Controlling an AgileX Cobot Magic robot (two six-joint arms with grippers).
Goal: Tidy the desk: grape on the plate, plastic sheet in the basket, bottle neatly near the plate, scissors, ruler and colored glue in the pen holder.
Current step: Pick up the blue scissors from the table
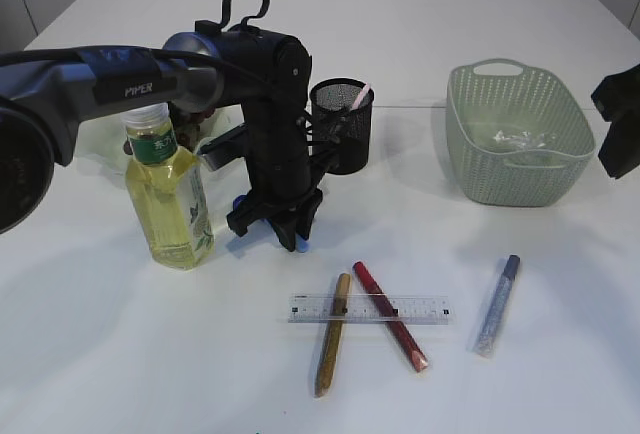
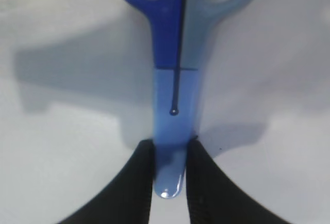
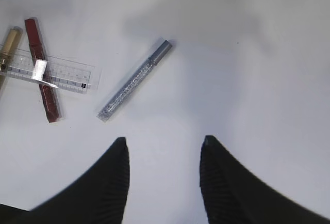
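My left gripper (image 2: 170, 146) is shut on the blade end of the blue scissors (image 2: 175, 64), low over the table in front of the black mesh pen holder (image 1: 342, 124); a blue tip shows under it in the exterior view (image 1: 300, 246). The bottle (image 1: 168, 189) stands left of that arm. The clear ruler (image 1: 370, 308) lies across the gold glue pen (image 1: 331, 334) and red glue pen (image 1: 390, 316); the silver glue pen (image 1: 497, 304) lies to their right. My right gripper (image 3: 162, 146) is open and empty above the table. The plastic sheet (image 1: 520, 140) lies in the green basket (image 1: 470, 134). Dark grapes (image 1: 192, 114) show behind the arm.
The plate is mostly hidden behind the bottle and left arm. A pink item stands in the pen holder. The right wrist view shows the ruler (image 3: 56, 72), red pen (image 3: 44, 79) and silver pen (image 3: 135, 79) ahead to the left.
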